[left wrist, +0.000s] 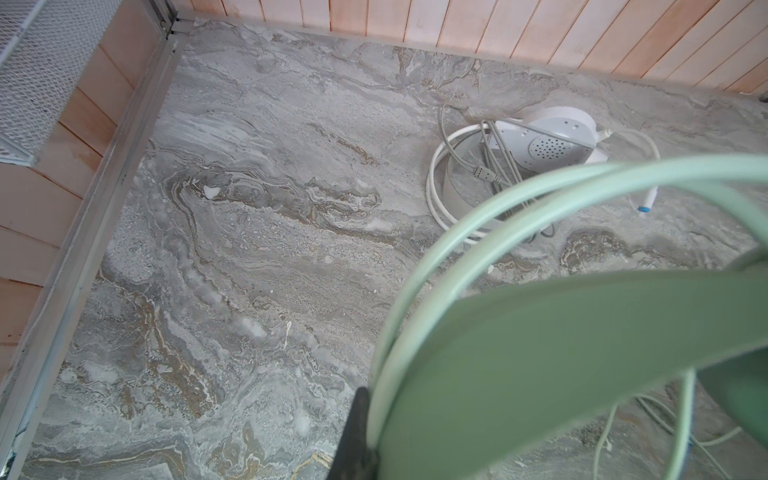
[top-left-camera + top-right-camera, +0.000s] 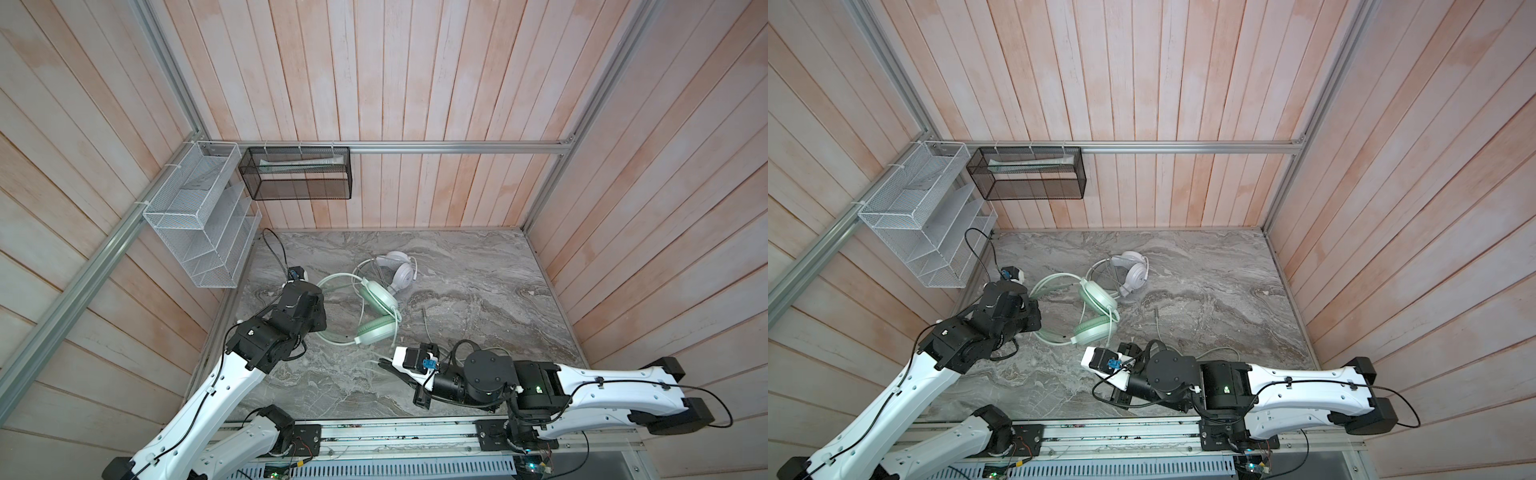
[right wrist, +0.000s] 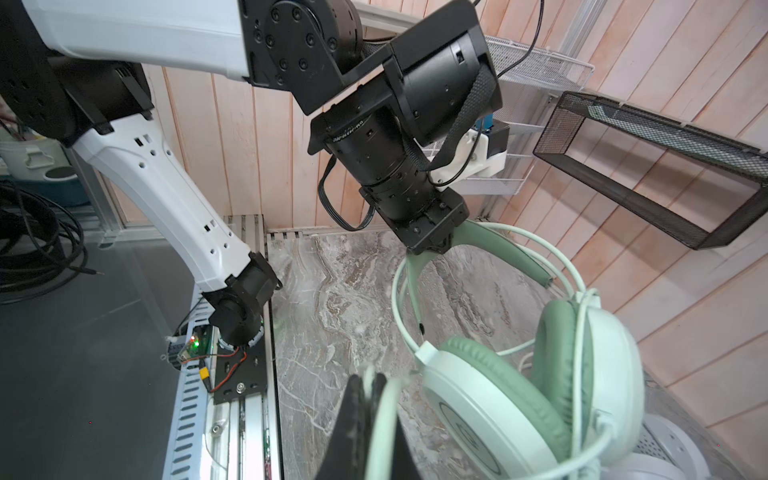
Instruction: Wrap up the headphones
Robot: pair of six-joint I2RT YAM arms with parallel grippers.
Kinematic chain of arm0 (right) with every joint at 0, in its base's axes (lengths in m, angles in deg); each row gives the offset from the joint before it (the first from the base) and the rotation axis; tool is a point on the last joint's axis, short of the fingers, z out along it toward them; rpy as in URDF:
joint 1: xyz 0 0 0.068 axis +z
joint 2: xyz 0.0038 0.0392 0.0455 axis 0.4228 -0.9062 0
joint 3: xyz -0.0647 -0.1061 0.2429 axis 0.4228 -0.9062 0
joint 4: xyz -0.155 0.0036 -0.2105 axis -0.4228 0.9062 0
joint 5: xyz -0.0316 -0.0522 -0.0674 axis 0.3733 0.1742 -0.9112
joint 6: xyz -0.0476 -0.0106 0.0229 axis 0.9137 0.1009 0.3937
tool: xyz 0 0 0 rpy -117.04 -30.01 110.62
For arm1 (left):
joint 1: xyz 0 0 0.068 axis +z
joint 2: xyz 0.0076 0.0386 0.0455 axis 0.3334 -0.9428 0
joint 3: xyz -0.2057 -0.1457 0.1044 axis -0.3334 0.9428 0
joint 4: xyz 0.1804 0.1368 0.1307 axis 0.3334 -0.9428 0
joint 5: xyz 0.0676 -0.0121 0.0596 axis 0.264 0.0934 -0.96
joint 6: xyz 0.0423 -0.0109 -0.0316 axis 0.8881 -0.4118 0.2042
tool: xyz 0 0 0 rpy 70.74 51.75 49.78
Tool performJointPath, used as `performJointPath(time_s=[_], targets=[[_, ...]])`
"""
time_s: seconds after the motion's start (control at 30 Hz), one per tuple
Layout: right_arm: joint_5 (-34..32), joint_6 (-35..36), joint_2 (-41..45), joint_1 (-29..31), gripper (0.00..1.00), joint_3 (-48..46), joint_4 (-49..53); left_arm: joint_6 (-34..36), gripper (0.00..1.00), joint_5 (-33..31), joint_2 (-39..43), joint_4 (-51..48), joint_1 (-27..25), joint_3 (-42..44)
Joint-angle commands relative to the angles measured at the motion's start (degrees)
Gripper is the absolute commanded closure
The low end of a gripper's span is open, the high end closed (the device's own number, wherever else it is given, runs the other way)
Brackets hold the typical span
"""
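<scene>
We have the mint green headset mid-counter, left gripper clamped on its headband, right gripper pinching its loose cable, so wrapping looks unfinished, and the white headset waits just behind, toward the back edge

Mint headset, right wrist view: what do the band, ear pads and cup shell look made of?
Band: matte, slightly padded, likely soft synthetic covering. Ear pads: darker green leatherette, judging by the puffy, low-sheen surface. Cup shell: hard plastic, smooth with a soft gloss.
</scene>
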Motion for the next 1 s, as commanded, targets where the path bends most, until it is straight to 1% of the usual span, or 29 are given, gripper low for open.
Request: performJointPath(time_s=[0.0,0.17,0.3,0.43,0.57,0.67,0.8,0.97], targets=[[-1.32,2.75,-0.98,0.18,1.00,3.44,4.23,-0.12,1.00,-0.72,0.97,4.21,0.24,1.12],[3.19,2.90,-3.84,0.14,1.00,4.23,5.83,-0.02,1.00,-0.39,0.82,3.88,0.24,1.04],[6.24,2.34,-8.71,0.14,1.00,6.13,9.66,0.18,1.00,-0.34,0.45,3.44,0.24,0.19],[8.44,1.73,-11.30,0.01,1.00,4.68,9.60,0.39,1.00,-0.47,0.42,3.11,0.24,-0.46],[7.94,1.08,-13.07,-0.72,1.00,3.57,9.17,0.43,1.00,-0.25,0.71,3.25,0.24,-0.40],[7.31,1.33,-13.27,-0.70,1.00,4.98,9.39,0.51,1.00,0.05,0.57,3.16,0.24,-0.13],[7.47,2.92,-12.69,-0.74,1.00,8.76,10.90,0.56,1.00,0.06,0.85,3.17,0.24,0.25],[5.61,5.52,-13.71,-0.72,1.00,16.23,18.05,0.78,1.00,-0.38,1.29,2.90,0.24,1.08]])
